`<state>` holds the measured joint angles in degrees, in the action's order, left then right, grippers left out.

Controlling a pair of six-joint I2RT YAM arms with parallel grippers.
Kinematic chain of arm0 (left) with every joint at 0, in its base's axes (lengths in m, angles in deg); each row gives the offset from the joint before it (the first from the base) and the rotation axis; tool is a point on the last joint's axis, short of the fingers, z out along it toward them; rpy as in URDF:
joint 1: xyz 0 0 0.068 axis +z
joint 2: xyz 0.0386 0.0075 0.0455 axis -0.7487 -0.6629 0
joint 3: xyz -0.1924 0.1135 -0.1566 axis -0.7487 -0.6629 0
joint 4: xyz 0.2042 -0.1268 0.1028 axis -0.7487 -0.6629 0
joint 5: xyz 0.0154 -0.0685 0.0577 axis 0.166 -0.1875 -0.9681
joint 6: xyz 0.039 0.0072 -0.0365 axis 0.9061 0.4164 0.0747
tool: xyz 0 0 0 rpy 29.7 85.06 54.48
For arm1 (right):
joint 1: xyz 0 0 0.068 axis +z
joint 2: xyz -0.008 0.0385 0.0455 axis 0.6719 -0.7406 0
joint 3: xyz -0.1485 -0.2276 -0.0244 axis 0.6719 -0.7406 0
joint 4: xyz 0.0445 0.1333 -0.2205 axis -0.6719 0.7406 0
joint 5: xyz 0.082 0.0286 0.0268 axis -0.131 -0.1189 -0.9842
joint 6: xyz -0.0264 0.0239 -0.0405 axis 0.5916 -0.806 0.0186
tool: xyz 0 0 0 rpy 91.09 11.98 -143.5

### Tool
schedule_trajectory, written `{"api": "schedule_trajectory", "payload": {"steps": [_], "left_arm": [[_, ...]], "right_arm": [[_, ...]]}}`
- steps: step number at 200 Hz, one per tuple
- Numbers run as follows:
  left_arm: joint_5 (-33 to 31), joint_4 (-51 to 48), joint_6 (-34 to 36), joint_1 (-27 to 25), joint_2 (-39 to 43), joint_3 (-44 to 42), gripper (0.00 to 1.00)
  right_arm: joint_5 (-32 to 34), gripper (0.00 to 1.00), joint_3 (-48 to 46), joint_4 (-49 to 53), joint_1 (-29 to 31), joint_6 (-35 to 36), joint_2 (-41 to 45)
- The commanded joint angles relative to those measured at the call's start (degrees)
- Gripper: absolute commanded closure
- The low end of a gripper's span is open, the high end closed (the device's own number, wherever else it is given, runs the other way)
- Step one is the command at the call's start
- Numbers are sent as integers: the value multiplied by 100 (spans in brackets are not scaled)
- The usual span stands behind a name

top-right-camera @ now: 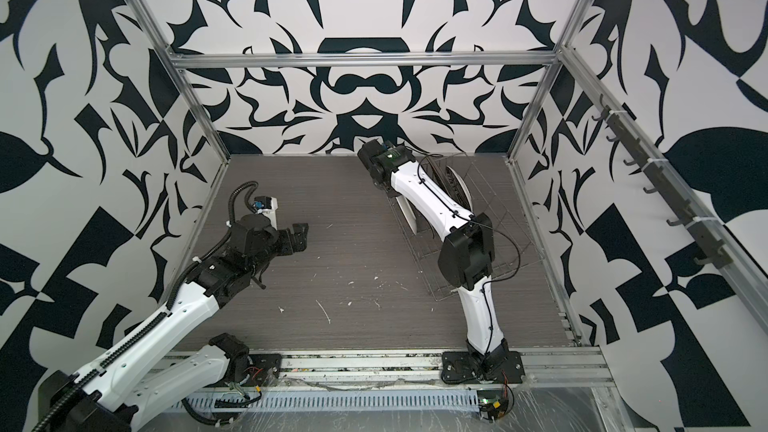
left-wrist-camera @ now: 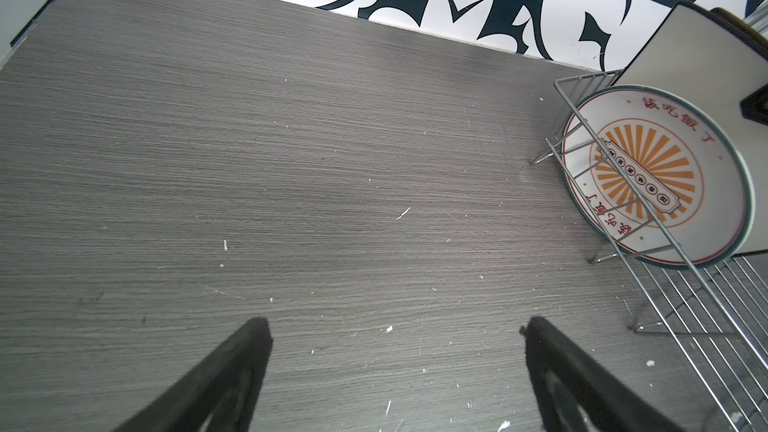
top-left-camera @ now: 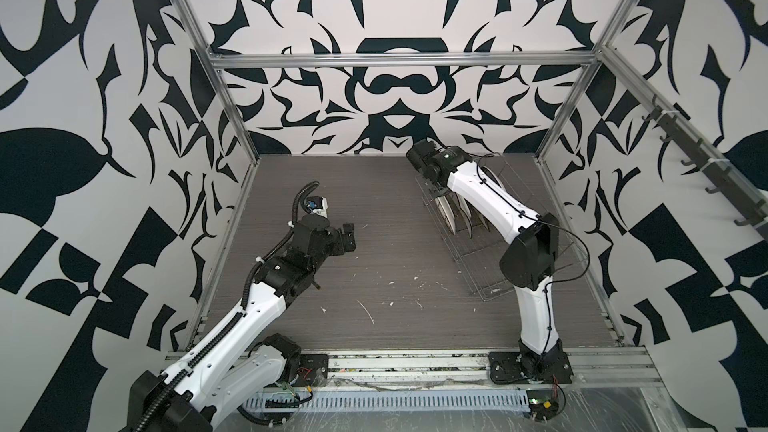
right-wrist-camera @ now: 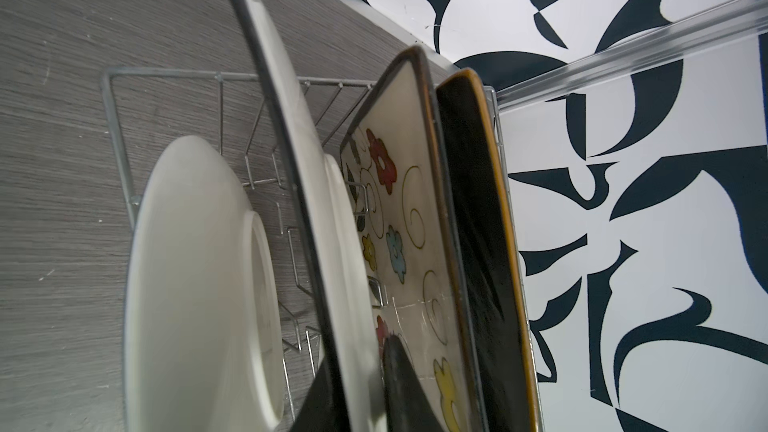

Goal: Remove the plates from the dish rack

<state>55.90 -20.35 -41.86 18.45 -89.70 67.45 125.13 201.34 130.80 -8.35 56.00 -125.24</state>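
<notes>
Above grey table (top-left-camera: pixel 395 276), left gripper (left-wrist-camera: pixel 397 322) gaped while right gripper (right-wrist-camera: pixel 359 359) pinched a dark-edged white square plate (right-wrist-camera: pixel 286 118), best lifted straight from the silver wire rack (top-left-camera: pixel 488 280).

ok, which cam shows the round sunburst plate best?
Left wrist: the sunburst plate shows nearly its whole printed face, standing at the end of the dish rack. Right wrist shows only its plain white back. In both top views the right arm hides most of it.
</notes>
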Motion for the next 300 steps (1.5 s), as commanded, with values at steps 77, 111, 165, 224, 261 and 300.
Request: {"api": "schedule_trajectory", "payload": {"steps": [77, 111, 165, 224, 261, 300], "left_arm": [[-225, -111, -24, -21, 98, 35, 1], [-225, -67, -21, -21, 44, 50, 1], [-199, -72, -31, -21, -32, 50, 1], [-217, -151, -39, -21, 60, 71, 1], [-247, -150, -72, -21, 41, 91, 1], [-243, -178, -83, -21, -2, 132, 1]], "right_arm": [[307, 89, 21, -49, -64, -146, 94], [560, 94, 23, -1, -56, -116, 85], [562, 100, -15, -70, -61, -83, 176], [1056, 100, 39, -140, -30, 19, 334], [1184, 100, -4, -368, 5, 171, 500], [1425, 100, 4, -475, 59, 353, 650]]}}
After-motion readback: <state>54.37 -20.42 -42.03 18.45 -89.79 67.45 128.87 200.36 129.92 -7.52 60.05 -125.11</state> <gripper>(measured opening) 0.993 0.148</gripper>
